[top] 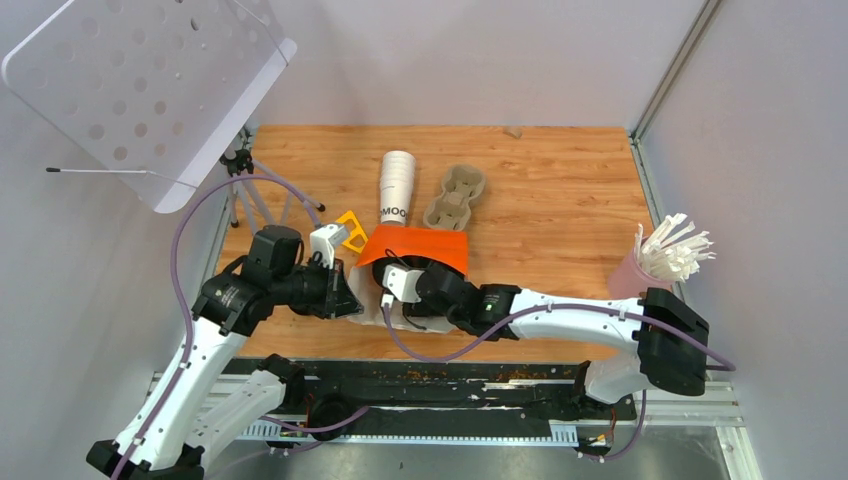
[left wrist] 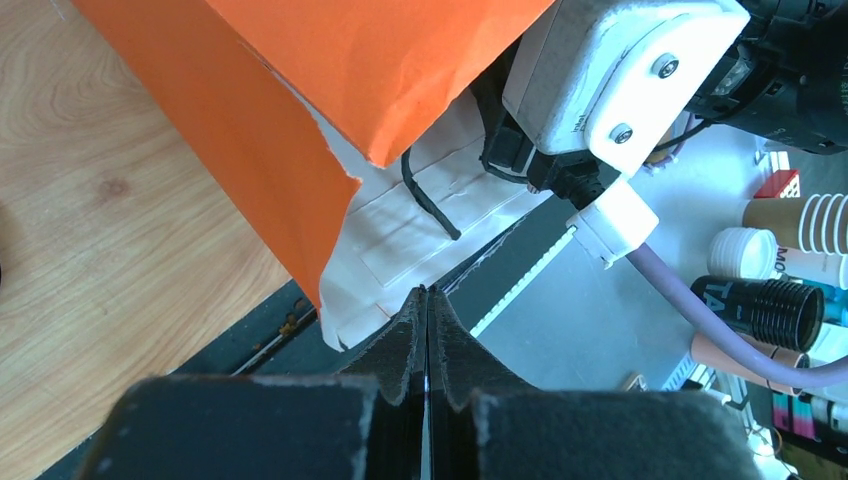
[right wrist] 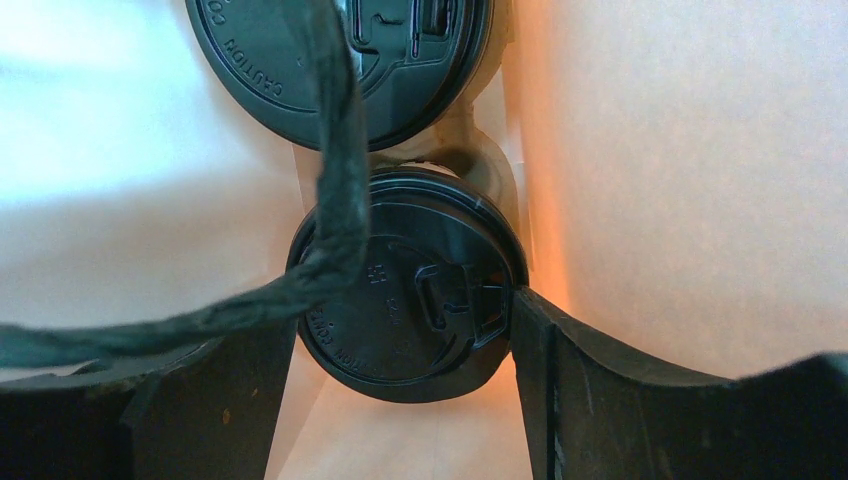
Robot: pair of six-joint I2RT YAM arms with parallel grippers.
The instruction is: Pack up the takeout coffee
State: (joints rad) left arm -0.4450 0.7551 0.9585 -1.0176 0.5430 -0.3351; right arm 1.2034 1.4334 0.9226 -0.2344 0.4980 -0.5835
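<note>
**Takeout coffee inside orange bag, right fingers on its lid**

Item 1. Takeout coffee: only its round black plastic lid with raised lettering shows, seen face-on in the right wrist view. It sits inside the bag, with pale paper walls on both sides.

Item 2. Right gripper: reaching into the bag mouth. Its two dark fingers stand wide apart on opposite sides of the lid, each against the rim, grasping the takeout coffee.

Item 3. Second black plastic lid: the same pattern, just beside the first in the bag. A narrow strip of paper shows between the two.

Item 4. Orange paper bag: white inside, lying on its side near the front middle of the light wooden table, mouth towards the arms. One twisted black paper handle hangs across the right wrist view in front of the held lid.

Item 5. Left gripper: fingers clenched flat together, tips at the edge of the bag's white lower lip. Whether any paper is pinched between them cannot be told.

Item 6. Stack of lidless white paper cups: lying on the table behind the bag, dark lettering on the nearest cup.

Item 7. Brown moulded cardboard cup carrier: just right of the stack.

Item 8. Pink cup holding white sticks: at the table's right edge, well apart from the bag.

Item 9. White perforated panel: tilted, above the far left corner.
</note>
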